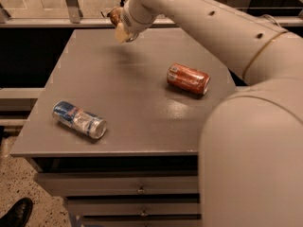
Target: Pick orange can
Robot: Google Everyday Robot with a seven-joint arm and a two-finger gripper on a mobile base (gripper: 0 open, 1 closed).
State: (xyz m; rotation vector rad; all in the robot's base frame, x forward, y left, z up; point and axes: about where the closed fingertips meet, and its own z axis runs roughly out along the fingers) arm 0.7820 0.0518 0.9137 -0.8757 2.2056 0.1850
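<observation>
My gripper (120,26) hangs above the far edge of the table (128,98), at the top of the view. It is shut on the orange can (114,16), a small copper-orange can, of which only a part shows between the fingers, clear of the tabletop. The arm reaches in from the right and fills the right side of the view.
A bigger red-orange can with a white label (188,78) lies on its side at the table's right. A blue-and-silver can (79,120) lies on its side near the front left edge. Drawers (140,189) sit below the tabletop. A shoe (15,213) is on the floor at bottom left.
</observation>
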